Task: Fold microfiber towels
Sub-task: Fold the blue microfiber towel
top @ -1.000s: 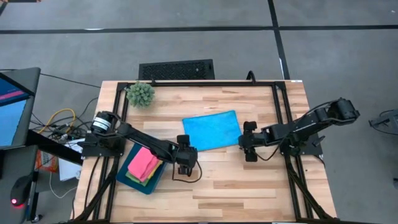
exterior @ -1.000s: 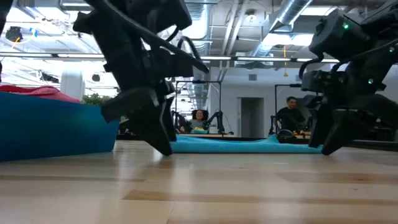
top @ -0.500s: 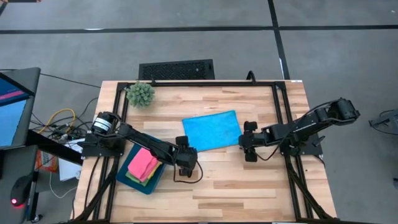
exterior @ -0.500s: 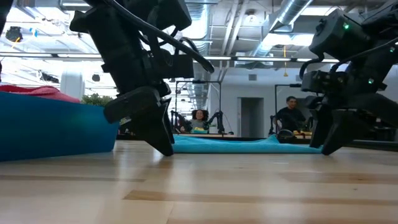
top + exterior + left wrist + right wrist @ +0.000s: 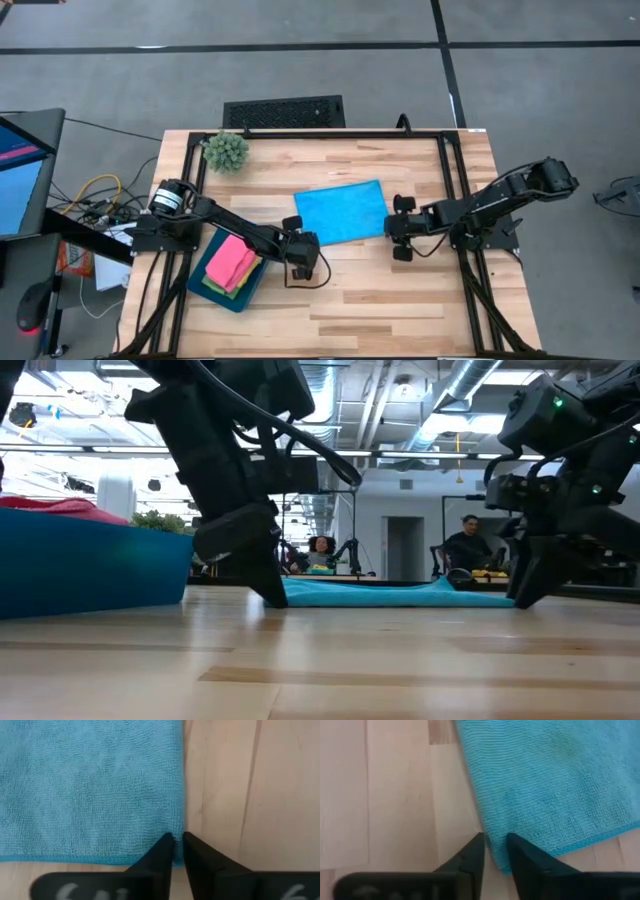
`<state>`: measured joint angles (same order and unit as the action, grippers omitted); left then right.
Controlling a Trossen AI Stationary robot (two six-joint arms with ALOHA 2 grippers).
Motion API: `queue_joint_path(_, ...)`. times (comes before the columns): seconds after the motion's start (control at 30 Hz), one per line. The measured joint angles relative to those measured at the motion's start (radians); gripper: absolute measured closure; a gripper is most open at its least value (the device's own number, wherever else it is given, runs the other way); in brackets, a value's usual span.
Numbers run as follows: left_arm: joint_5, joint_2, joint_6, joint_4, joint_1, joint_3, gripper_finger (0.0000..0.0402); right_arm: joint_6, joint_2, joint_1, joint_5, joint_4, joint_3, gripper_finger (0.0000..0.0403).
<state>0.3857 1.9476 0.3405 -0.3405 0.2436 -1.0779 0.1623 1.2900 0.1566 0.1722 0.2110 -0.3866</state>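
Observation:
The light blue towel (image 5: 340, 212) lies spread flat on the wooden table (image 5: 400, 300), and shows as a low strip (image 5: 380, 593) in the low view. My left gripper (image 5: 302, 247) is at its near-left corner and shut on the cloth (image 5: 178, 845). My right gripper (image 5: 397, 233) is at the near-right corner. Its fingers are still apart, one on either side of that corner (image 5: 496, 857). A pink towel (image 5: 232, 262) lies on top of yellow and green ones in the dark teal tray (image 5: 222, 296). My left gripper pinches the light blue towel's near-left corner (image 5: 175, 854), right at its hem, between its two fingers. The fingers slant down onto it from the near left. The towel stays flat on the table; one layer shows.
The teal tray with the stacked towels stands at the table's near left, close to my left arm. A spiky green plant ball (image 5: 226, 151) sits at the far left corner. Bare wood runs along the near edge. People sit in the room behind (image 5: 465, 545).
My left gripper's fingers have closed from wide apart onto the towel's near-left corner, and its wrist has rolled a little. My right gripper's fingers have narrowed around the near-right corner. The towel has not moved.

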Motion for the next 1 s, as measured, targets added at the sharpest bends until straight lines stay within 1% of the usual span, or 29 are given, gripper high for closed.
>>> queue_joint_path(0.1,-0.017,0.000,0.021,-0.013,0.000,-0.006,0.0391,0.034,0.000,-0.002,-0.010,0.004,0.000,0.0335)
queue_joint_path(0.2,-0.064,0.002,0.070,-0.043,-0.002,-0.027,0.0397,0.074,-0.001,0.001,-0.043,0.032,-0.017,0.0382)
queue_joint_path(0.23,-0.078,0.003,0.088,-0.060,0.000,-0.040,0.0398,0.081,-0.007,0.005,-0.062,0.051,-0.026,0.0391)
queue_joint_path(0.33,-0.095,-0.004,0.132,-0.135,0.013,-0.091,0.0400,0.094,-0.027,0.025,-0.103,0.134,-0.062,0.0388)
queue_joint_path(0.43,-0.128,-0.014,0.143,-0.224,0.028,-0.143,0.0401,0.099,-0.076,0.030,-0.102,0.187,-0.112,0.0383)
queue_joint_path(0.57,-0.123,-0.025,0.140,-0.292,0.028,-0.195,0.0401,0.076,-0.133,0.011,-0.100,0.247,-0.134,0.0397)
queue_joint_path(0.8,-0.066,-0.026,0.135,-0.377,-0.003,-0.240,0.0401,0.069,-0.192,-0.108,-0.100,0.279,-0.139,0.0390)
queue_joint_path(1.0,-0.063,-0.027,0.110,-0.390,-0.053,-0.241,0.0401,0.009,-0.178,-0.227,-0.145,0.274,-0.160,0.0399)
